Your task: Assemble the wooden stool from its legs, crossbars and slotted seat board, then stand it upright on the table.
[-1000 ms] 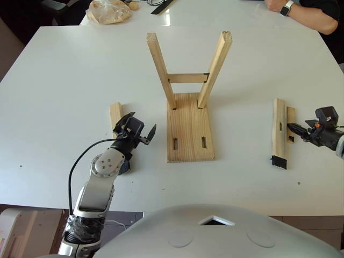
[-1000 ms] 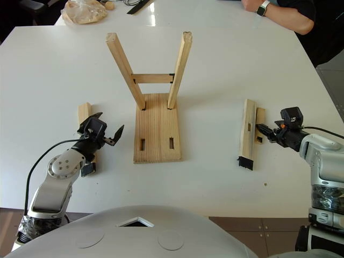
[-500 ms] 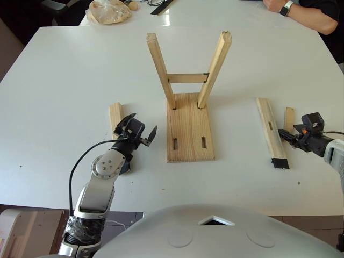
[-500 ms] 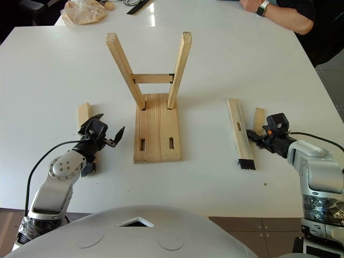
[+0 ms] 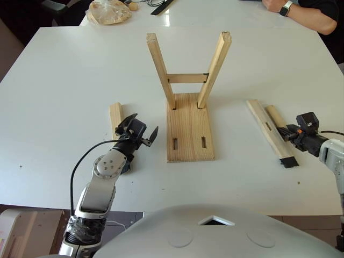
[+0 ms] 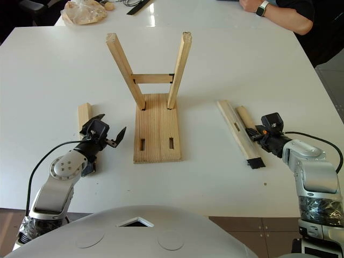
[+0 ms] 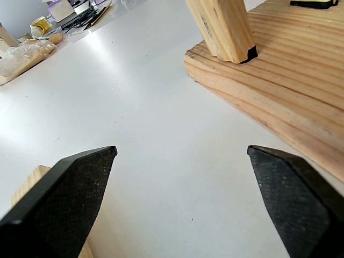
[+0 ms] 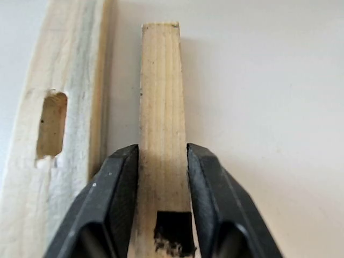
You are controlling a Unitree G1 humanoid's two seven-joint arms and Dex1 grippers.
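We log a white desk (image 5: 64, 80). The slotted seat board (image 5: 189, 129) lies flat at its centre. Left of the board lies a short wooden piece (image 5: 115, 114). On the right a long leg (image 5: 263, 123) lies with a short crossbar (image 5: 275, 115) just beside it. A plastic bag (image 5: 109, 11) sits at the far edge.

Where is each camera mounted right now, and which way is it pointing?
Left eye: head, facing forward and down over the table; both arms show.
Right eye: beside it, same scene.
Left wrist: along the open left gripper toward the seat board.
Right wrist: down the right gripper, shut on the short crossbar beside the slotted leg.
Shared: left wrist and eyes show the seat board.
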